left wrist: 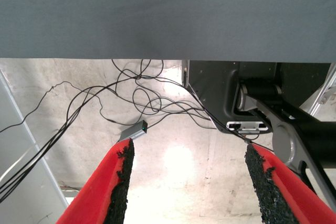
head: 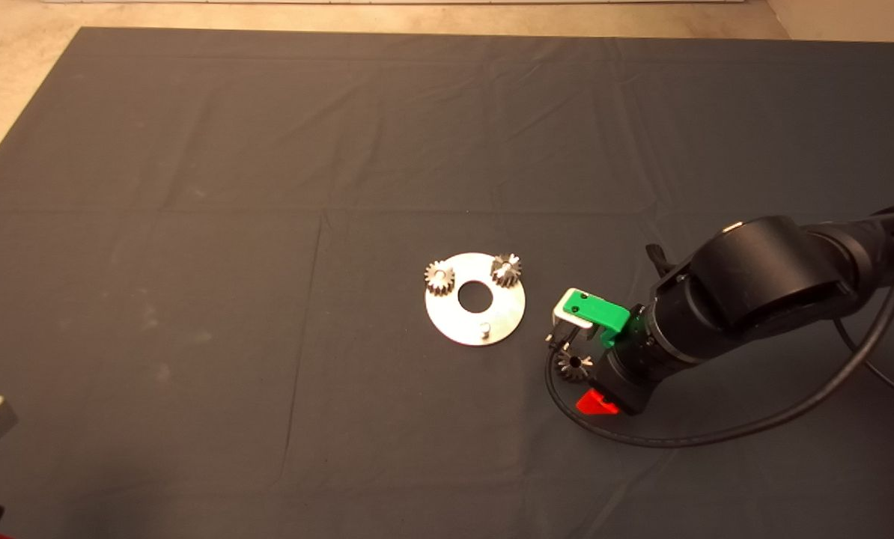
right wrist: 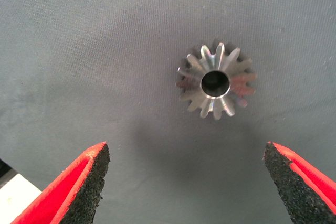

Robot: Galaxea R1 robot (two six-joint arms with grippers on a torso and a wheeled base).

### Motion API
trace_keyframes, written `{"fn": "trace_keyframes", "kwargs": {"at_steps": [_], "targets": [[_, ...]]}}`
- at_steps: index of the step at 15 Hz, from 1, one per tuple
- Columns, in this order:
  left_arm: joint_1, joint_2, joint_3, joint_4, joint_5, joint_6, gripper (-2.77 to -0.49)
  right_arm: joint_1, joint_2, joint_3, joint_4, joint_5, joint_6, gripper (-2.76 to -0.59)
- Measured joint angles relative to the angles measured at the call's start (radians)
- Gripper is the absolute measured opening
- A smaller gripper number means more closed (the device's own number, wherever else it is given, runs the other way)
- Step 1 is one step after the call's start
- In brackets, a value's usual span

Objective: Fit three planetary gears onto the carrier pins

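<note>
A shiny round carrier disc (head: 447,322) lies mid-mat with a large centre hole. Two planetary gears sit on its far carrier pins, one at the left (head: 439,278) and one at the right (head: 506,269). The near pin (head: 484,329) stands bare. A third gear (head: 573,364) (right wrist: 216,81) lies flat on the mat to the right of the disc. My right gripper (head: 578,358) (right wrist: 186,182) hovers right over this gear, open, with the fingers (right wrist: 86,182) wide apart and not touching it. My left gripper (left wrist: 184,182) is moving at the lower left edge, open.
A black cable (head: 642,438) hangs in a loop from the right arm. The left wrist view shows the mat's edge, the floor with tangled cables (left wrist: 136,93) and a dark machine base (left wrist: 252,98).
</note>
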Motion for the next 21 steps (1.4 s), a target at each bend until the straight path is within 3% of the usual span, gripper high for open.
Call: {"fn": "trace_keyframes", "kwargs": {"at_steps": [5, 9, 21], "targets": [[0.0, -0.08, 0.0, -0.001, 0.0, 0.076, -1.8, -0.002, -0.001, -0.012, -0.009, 0.0, -0.041, -1.18], [-0.005, -0.128, 0.0, -0.011, 0.0, 0.107, -1.8, -0.011, -0.003, -0.017, -0.01, 0.0, -0.075, -1.18], [-0.005, -0.15, 0.0, -0.03, 0.0, 0.126, -1.8, -0.017, -0.007, -0.057, -0.014, 0.0, -0.17, -1.18]]}}
